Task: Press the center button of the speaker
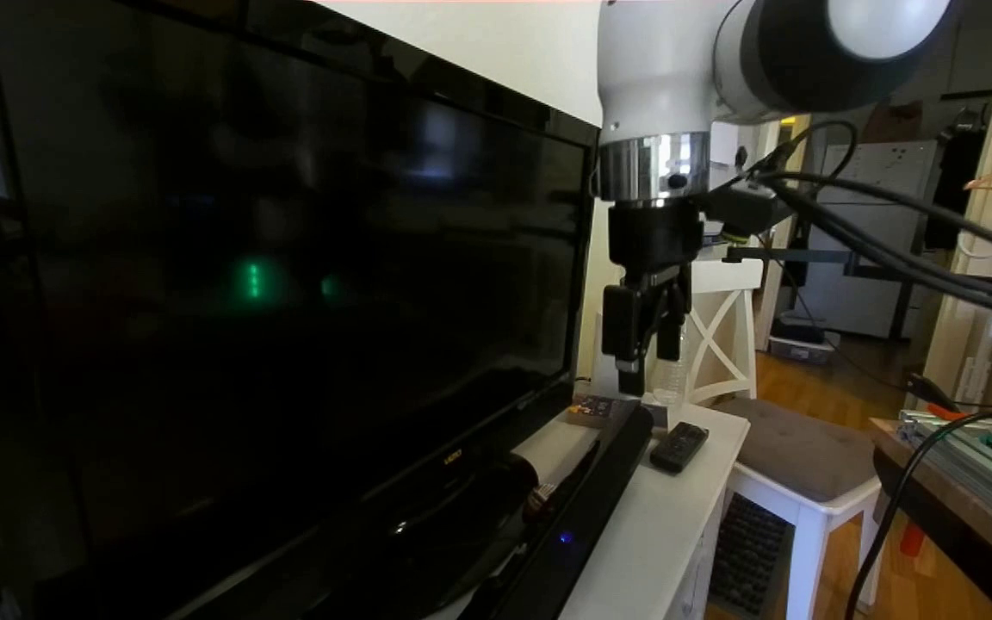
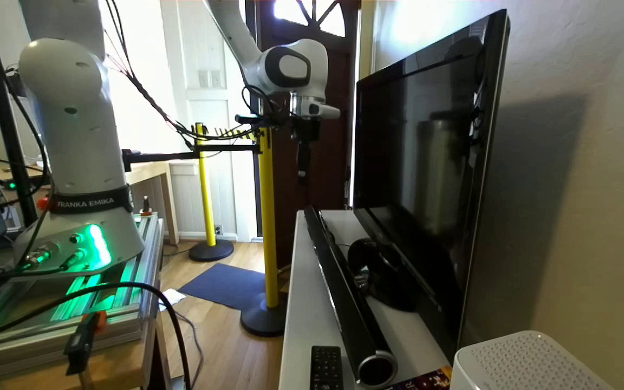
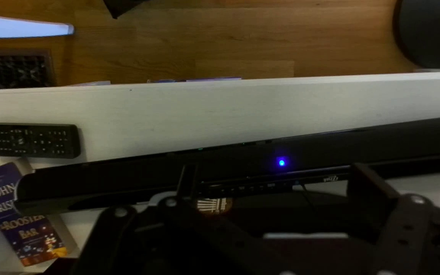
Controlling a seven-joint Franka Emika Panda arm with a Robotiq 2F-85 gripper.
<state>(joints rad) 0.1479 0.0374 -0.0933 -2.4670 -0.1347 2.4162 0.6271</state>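
Speaker (image 3: 319, 149) lies lengthwise on the white cabinet (image 3: 136, 114), between the cabinet's front edge and the TV (image 1: 289, 198); blue light (image 3: 281, 162) lit on it. Gripper (image 3: 274, 169) hangs above, fingers (image 3: 186, 183) spread apart; in an exterior view a gap shows between the tips and the bar. Surroundings: black TV stand (image 2: 398, 298) takes up the space just behind the bar, screen close on that side. Black remote (image 3: 29, 140) near one end of the bar, toward the front edge. Paperback (image 3: 25, 229), "Rooster Bar" legible, at the same end and just beside the remote. White box (image 2: 523, 363) with perforated top near that end too. Off the cabinet: white chair (image 1: 793, 448) with cushion, two yellow posts (image 2: 267, 227) on black bases. Visibility: row of small marks (image 3: 252, 188) along the bar's rear edge, too small and dark to read; cannot tell which is the center button. One finger covers part of that edge in the wrist view. Bar runs out of frame at right there; its end overlaps the book in the picture, contact unclear. Brown-and-white patch (image 3: 212, 205) behind the bar, partly hidden, not identified. Remote cut off at the bottom in an exterior view.
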